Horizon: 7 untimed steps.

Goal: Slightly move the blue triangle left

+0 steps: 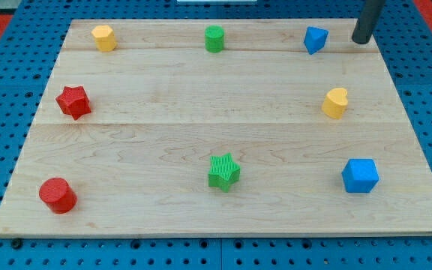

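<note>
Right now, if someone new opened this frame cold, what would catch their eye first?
Probably the dark rod entering at the view's top right, my tip resting just right of the blue triangle with a small gap between them. Next, the bright blocks scattered round the wooden board: a red star at the left, a green star at bottom centre, and a blue cube at the bottom right.

Blue triangle (315, 39) sits near the board's top-right edge, seemingly tilted slightly.

A straight, smooth, dark grey rod ending in my tip (361, 41).
</note>
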Tool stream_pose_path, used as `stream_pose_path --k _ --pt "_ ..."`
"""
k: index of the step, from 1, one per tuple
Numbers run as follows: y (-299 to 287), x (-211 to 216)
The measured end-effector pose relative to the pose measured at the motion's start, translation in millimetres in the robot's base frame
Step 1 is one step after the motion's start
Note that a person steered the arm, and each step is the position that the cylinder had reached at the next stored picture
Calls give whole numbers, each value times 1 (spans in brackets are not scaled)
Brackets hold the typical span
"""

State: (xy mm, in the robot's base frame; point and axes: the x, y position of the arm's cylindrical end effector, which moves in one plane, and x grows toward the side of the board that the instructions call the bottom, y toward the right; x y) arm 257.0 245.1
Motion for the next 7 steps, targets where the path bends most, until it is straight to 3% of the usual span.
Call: stream_pose_path --k 1,7 --pt "-23 -6" --pt "-22 -15"
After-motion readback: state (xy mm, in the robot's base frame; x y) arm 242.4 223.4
